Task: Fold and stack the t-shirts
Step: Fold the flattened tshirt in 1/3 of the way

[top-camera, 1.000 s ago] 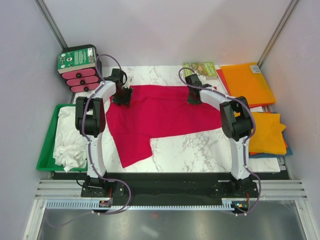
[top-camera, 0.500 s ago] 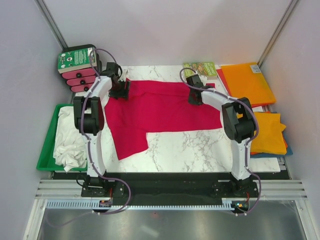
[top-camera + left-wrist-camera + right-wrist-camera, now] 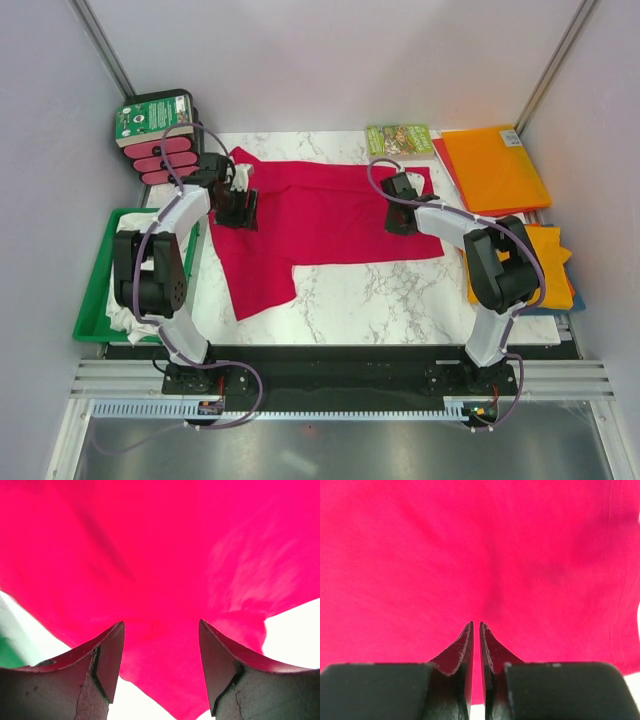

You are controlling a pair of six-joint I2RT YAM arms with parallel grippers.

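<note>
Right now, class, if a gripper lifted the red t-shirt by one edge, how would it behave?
Probably floppy: the red t-shirt lies flat with wrinkles, so it would drape. Likely light, being thin cloth. Pushed on the table, it probably bunches.

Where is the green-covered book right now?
In the top view, the book lies at the far edge of the table, right of centre, just left of the flat orange shirt.

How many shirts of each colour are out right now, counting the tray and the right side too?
Crimson shirt: 1
White shirt heap in the green tray: 1, counted as one
Orange: 2, the far orange shirt and the near orange shirt
Total: 4
</note>
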